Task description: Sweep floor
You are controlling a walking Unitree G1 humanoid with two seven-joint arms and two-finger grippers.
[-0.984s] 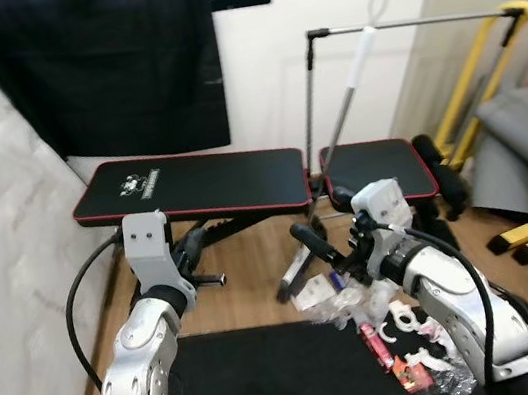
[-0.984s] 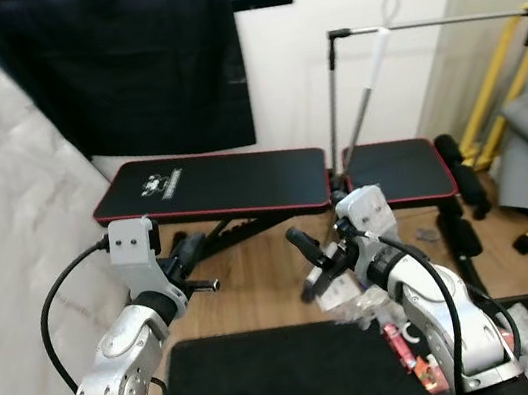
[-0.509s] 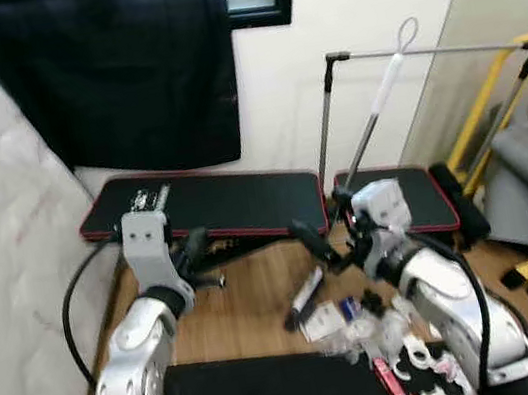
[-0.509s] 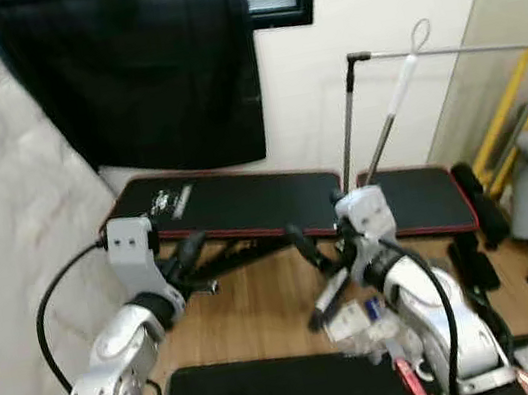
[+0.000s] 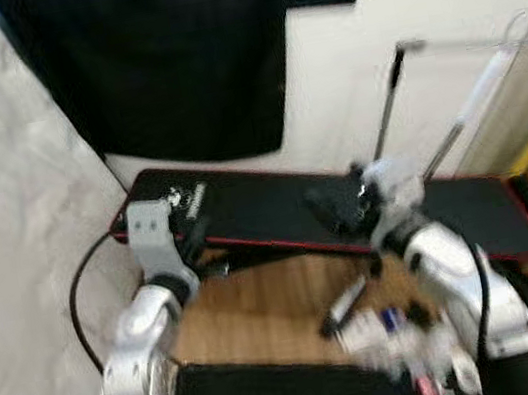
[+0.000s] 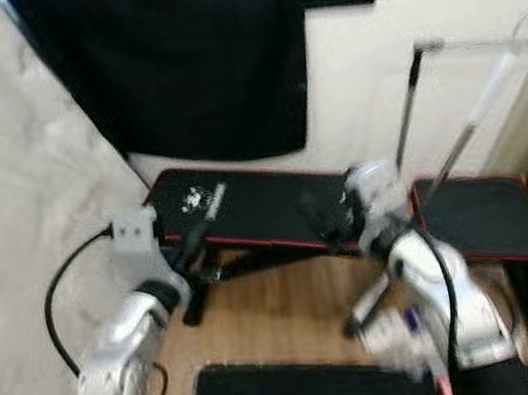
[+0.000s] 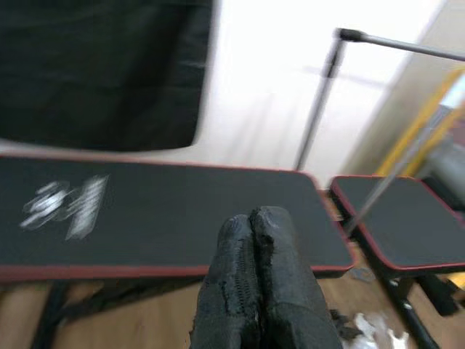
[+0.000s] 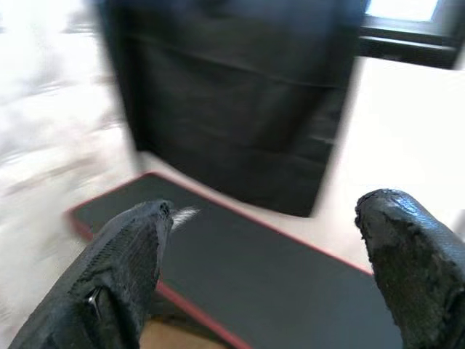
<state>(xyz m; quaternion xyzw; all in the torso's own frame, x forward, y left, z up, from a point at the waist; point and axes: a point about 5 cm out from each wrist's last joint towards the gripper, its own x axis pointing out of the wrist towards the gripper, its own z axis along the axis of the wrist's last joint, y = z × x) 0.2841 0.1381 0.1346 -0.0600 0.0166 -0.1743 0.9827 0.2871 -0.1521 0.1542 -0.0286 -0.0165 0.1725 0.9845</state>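
Left eye view, blurred. Mattress (image 5: pixel 1 201): stood on edge against the wall, left of the left claw (image 7: pixel 256 240). Left claw: fingers pressed together on nothing, raised before the bench (image 5: pixel 276 206), judged carried clear, not at work. Bench: black pad, red piping, set just beyond both claws. Right claw (image 8: pixel 269 262): fingers spread wide, nothing held, raised over the bench's far end. Litter (image 5: pixel 387 329): pale wrappers and scraps lying on the wood floor (image 5: pixel 263 309), below and near the right claw, judged the stuff to be swept. Long pole (image 6: pixel 473 112): leant upright against the wall beyond the right claw, well apart; possibly a sweeping tool, not certain. Sweeping judged not yet begun.
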